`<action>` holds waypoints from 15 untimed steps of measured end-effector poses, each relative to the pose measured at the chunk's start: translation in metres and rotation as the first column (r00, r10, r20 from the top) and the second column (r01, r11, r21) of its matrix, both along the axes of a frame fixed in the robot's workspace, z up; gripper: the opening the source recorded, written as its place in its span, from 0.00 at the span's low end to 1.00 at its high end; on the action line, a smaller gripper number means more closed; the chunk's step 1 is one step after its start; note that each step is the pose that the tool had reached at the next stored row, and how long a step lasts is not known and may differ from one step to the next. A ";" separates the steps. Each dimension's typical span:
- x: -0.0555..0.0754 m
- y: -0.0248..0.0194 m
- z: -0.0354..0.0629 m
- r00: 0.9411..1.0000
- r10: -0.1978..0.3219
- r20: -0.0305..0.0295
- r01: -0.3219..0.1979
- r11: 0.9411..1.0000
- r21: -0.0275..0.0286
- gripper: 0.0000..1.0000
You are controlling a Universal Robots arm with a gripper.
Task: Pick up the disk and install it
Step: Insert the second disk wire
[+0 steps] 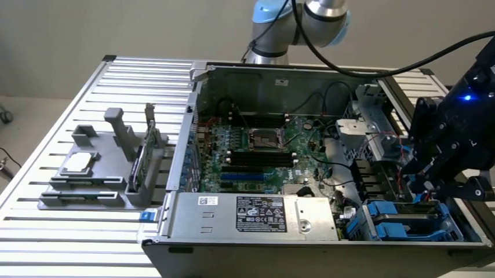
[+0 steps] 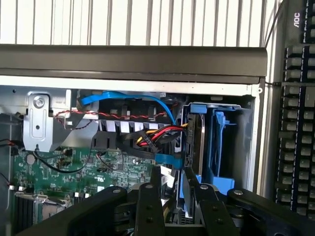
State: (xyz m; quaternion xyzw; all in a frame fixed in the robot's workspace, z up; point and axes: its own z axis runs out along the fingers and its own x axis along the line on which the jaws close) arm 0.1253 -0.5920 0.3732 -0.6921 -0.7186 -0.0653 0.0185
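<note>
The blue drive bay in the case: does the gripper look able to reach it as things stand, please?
Probably yes: the gripper hangs right over the drive bay, the case lies open, and the cables pass beside it, not across.

Plain beige wall (image 1: 155, 29) behind the work area; lighting even and diffuse. Work surface: table (image 1: 46, 231) of ribbed aluminium slats, silver-grey, black caps at its far corners. Pale floor (image 1: 31, 113) visible past the table's edge at the exterior view's left. A black keyboard (image 2: 295, 123) lies on the slats along one table edge.
</note>
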 end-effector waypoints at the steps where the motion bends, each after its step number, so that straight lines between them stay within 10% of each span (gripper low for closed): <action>1: 0.001 0.0000 -0.0008 1.000 0.000 0.000 0.000 1.000 -0.001 0.32; 15: 0.004 0.0001 -0.0097 1.000 -0.002 0.000 0.002 1.000 -0.003 0.17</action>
